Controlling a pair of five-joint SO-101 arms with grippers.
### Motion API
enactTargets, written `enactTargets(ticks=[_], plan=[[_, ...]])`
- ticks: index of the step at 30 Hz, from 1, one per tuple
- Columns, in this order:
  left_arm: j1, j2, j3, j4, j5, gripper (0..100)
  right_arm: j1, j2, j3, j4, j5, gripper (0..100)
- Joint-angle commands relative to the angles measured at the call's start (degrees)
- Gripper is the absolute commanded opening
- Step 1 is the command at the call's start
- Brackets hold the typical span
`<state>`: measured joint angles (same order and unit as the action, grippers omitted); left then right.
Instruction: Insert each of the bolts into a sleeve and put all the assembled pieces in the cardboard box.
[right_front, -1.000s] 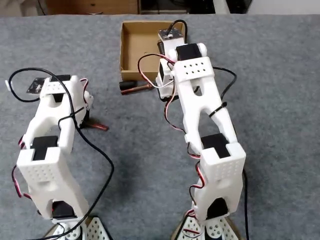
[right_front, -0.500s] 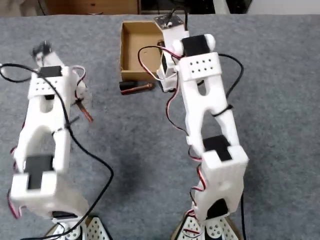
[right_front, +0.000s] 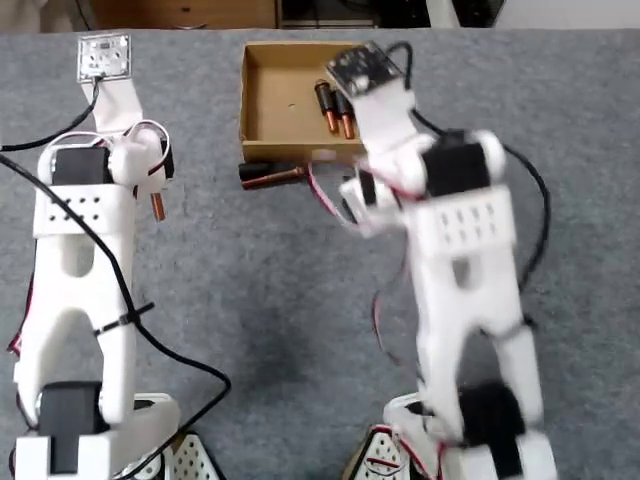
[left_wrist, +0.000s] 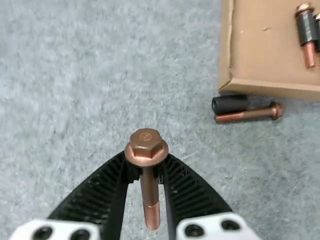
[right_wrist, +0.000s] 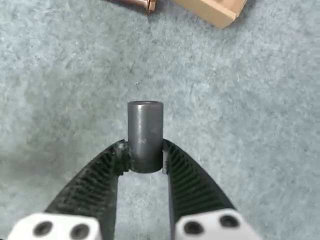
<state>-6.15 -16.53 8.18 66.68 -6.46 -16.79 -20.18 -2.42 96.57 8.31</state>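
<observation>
Upper centre of the high view, the cardboard box is already holding two assembled pieces, lying side by side toward its right wall. Just below the box's near wall, a loose sleeve and a loose bolt are lying side by side on the grey desk, close together and apparently not mated.

Step in hand, as I'm reading it: mating the third pair in the air.

- On the left, the left gripper is clamping a copper hex bolt by the shank just under the head. Its jaws are sitting narrow, closed on the shank, and the thread end is running back between them toward the wrist.
- On the right, the right gripper is pinching a black sleeve at its lower end. Its jaws are narrow too, closed on the sleeve, with the bore end sticking out past the tips, unobstructed.

At left of the high view, the left arm is carrying the bolt beside it. The right arm is sitting right of centre, just below the box. The two parts are well apart.

Next move is calling for:
- bringing both grippers together over open desk;
- lining the bolt axis up with the bore;
- probably turning the left wrist first, since the thread end is looking to be facing the wrong way.

Risk: thread catching on the sleeve rim.
</observation>
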Motion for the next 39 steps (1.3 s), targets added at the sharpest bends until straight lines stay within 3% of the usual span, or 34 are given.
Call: enactTargets(ticks=[1, 13, 16, 22, 27, 34, 39], plan=[[1.93, -4.88, -1.23, -0.62, -0.35, 2, 0.84, -15.16, 12.53, -6.33, 2.2, 0.2], [9.32, -11.74, -0.62, -2.37, -0.7, 2, -0.13, -45.23, 56.92, -43.43, 3.08, 0.5], [9.05, -12.0, -0.62, -5.98, -0.35, 2, -2.15, -45.85, 62.37, -51.34, 1.14, 0.3], [9.58, -12.09, -1.23, -8.7, 3.25, 2, -7.78, -45.76, 69.05, -68.92, -11.87, 0.3], [9.58, -13.58, -1.05, -8.62, 5.01, 2, -12.62, -45.85, 78.11, -84.84, -12.48, 0.3], [11.87, -23.43, -0.18, -8.62, 5.01, 2, -17.45, -46.11, 92.62, -116.04, -12.4, 0.3], [15.12, -29.93, 3.25, -8.7, 5.01, 2, -19.3, -46.2, 98.33, -127.47, -12.48, 0.2]])
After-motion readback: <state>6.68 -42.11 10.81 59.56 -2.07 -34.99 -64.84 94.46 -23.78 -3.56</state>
